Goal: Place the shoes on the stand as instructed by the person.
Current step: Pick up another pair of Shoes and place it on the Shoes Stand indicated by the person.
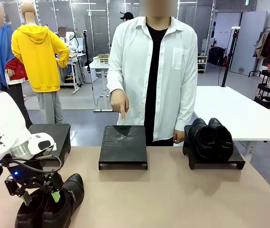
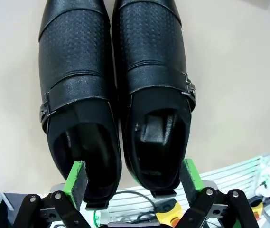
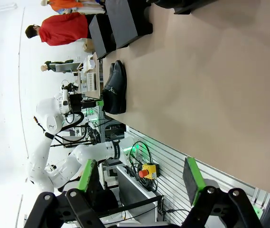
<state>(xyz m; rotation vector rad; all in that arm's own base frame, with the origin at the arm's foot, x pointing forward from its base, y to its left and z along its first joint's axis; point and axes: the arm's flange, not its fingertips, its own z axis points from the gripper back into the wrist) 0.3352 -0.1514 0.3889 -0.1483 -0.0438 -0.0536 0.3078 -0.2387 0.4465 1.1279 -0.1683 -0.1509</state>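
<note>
**Almost ready to lift the buckle shoes**

Right now the buckle shoes (image 1: 54,204) are seen side by side at the near left edge of the table (image 1: 182,199). Their heels are turned toward the robot and their toes toward the far side. The left gripper (image 2: 135,178) is held just above the heel end, with its fingers spread wide apart and nothing gripped. The pair is laid lengthwise, straight away from that hand.

The middle stand (image 1: 123,142) is pointed at by the person's hand (image 1: 119,102). It is bare and is set ahead and to the right of the shoes. The left arm is judged much the nearer one. The right gripper (image 3: 142,178) is held open too, well apart from the shoes.

The other pair (image 1: 209,137) is kept on the right stand (image 1: 237,164). The left stand (image 1: 54,135), just behind the left arm, could be bumped on the way.
</note>
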